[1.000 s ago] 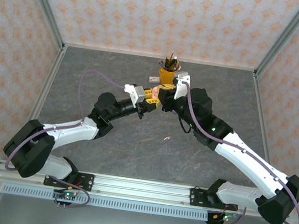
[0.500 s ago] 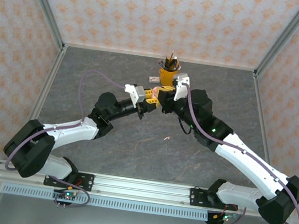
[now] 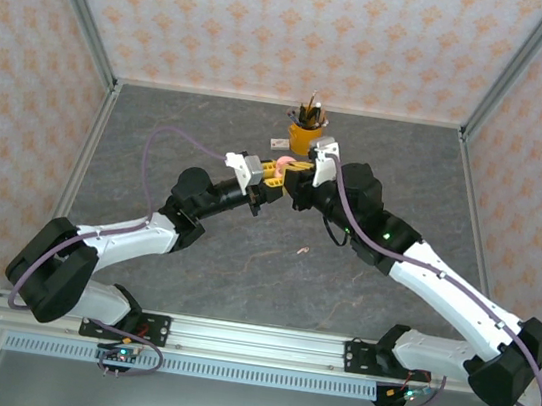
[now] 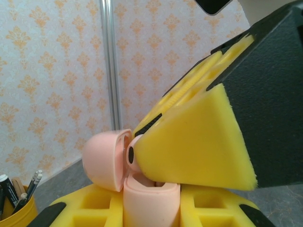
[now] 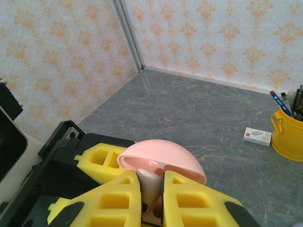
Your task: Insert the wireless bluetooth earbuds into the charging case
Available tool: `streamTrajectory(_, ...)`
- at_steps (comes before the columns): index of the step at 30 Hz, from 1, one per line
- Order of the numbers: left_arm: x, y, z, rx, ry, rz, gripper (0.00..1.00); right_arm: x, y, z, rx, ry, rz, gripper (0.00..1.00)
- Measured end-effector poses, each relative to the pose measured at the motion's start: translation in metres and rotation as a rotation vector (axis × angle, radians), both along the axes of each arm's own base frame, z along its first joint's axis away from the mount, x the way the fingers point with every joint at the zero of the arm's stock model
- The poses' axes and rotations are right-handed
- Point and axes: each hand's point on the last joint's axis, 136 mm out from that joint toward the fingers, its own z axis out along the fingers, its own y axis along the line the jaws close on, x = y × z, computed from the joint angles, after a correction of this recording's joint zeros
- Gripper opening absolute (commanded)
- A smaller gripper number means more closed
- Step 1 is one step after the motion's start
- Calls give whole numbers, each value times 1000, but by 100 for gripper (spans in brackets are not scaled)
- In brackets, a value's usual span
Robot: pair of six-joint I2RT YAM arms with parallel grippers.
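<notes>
Grey stone table (image 3: 397, 170), orange-print walls all round: the right fingers (image 5: 116, 198) are squeezed almost together, nipping a pale pink earbud (image 5: 148, 182) right at the mouth of the open pink case (image 4: 151, 203), its lid (image 4: 106, 158) tipped open. The left gripper (image 3: 269, 187) clamps that case by its body and meets the right gripper (image 3: 295, 176) toward the far edge, just in front of the yellow pen cup (image 3: 304, 139). Another pink earbud (image 3: 302, 251) lies loose mid-table, well apart.

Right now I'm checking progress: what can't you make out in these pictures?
Left wrist: a yellow pad of the right gripper hides the pink charging case's wells.
Right wrist: the earbud is mostly buried between the pads.
Top: small pink item on the table, too small to name.
</notes>
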Motion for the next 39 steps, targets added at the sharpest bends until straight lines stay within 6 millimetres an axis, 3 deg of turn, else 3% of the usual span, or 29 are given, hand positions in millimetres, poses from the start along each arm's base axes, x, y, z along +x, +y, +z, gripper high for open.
streamTrajectory(3, 0, 1, 2, -3, -3, 4, 0, 1, 5, 2, -26, 6, 26, 16)
streamTrajectory(9, 1, 2, 3, -5, -4, 12, 0, 2, 10, 3, -52, 24, 57, 35)
streamTrajectory(19, -1, 3, 6, -16, -18, 14, 0, -3, 3, 12, 33, 87, 57, 56)
streamTrajectory(25, -2, 4, 11, -33, -42, 14, 0, -11, -10, 42, 127, 80, 43, 57)
streamTrajectory(30, -1, 7, 6, -30, -33, 31, 0, -11, -28, 51, 174, 103, -50, 58)
streamTrajectory(35, 3, 14, -1, -25, -21, 84, 0, 3, -62, 38, 171, 215, -290, 58)
streamTrajectory(37, 6, 18, -4, -28, -16, 112, 0, 10, -75, 23, 153, 276, -403, 57)
streamTrajectory(39, 8, 22, -5, -29, -17, 144, 0, 16, -87, -6, 111, 360, -523, 57)
